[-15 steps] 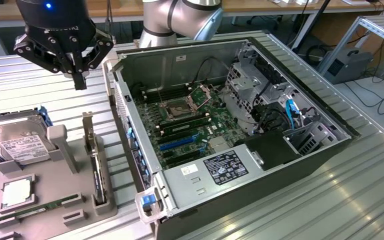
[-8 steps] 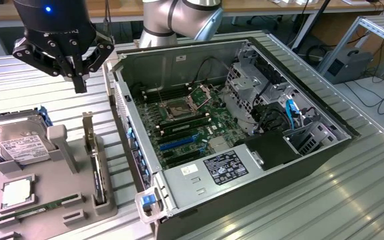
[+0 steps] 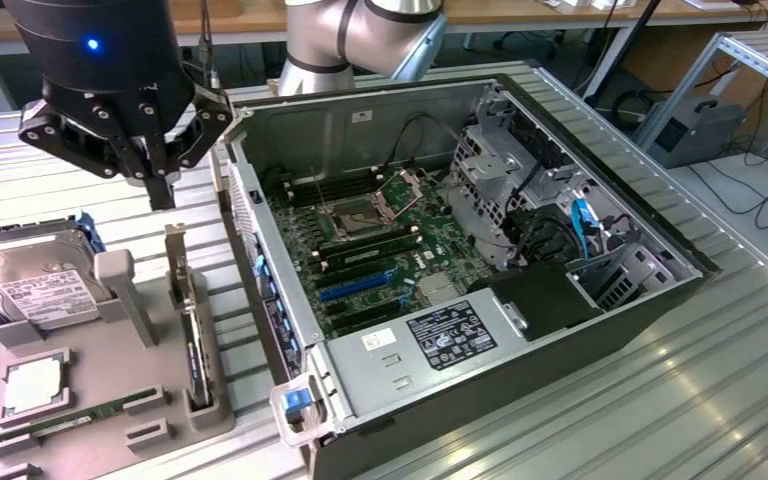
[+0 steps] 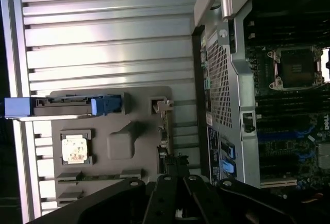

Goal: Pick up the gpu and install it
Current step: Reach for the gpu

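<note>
The hand [image 3: 160, 188] hangs closed and empty just above the gpu [image 3: 197, 350], which stands on edge in a grey holder [image 3: 104, 360] on the table [image 3: 704, 400], its lower edge hidden in the slot.

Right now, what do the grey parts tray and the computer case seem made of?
Grey parts tray: probably plastic, matte, with rounded moulded edges. Computer case: sheet metal, bare silvery finish, with folded edges and punched vent holes.

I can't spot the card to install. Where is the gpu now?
In the exterior view's left half, the gpu stands on edge in the grey holder, between the hard drive and the open computer case.
</note>
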### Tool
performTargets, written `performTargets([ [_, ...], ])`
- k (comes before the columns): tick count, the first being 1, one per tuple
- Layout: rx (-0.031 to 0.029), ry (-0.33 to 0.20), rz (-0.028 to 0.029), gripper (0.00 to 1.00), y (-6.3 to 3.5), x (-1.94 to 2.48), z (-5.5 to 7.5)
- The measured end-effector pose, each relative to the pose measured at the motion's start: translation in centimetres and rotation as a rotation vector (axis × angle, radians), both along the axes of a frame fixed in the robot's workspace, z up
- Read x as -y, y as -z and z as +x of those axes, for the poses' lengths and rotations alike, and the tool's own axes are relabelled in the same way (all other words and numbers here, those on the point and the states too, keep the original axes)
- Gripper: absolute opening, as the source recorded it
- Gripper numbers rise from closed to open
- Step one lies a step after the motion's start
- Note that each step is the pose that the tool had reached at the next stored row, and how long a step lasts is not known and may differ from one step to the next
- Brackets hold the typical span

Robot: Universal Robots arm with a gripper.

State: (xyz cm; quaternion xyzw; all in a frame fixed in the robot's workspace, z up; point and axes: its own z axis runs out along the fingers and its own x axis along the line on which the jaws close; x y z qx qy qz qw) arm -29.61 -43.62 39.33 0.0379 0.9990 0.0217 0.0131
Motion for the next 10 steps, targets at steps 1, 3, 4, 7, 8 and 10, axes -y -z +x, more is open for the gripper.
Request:
performTargets([
  [1,0.0001,0.000,0.0000,0.11,0.00,0.36,0.0],
  [3,0.0002,0.000,0.0002,0.11,0.01,0.89,-0.1],
  [4,0.0000,0.000,0.0000,0.11,0.00,1.53,-0.2],
  [7,0.0001,0.000,0.0001,0.11,0.01,2.40,-0.4],
  [8,0.0000,0.000,0.0000,0.11,0.00,2.68,-0.4],
  [10,0.0001,0.000,0.0001,0.11,0.01,3.28,-0.4],
])
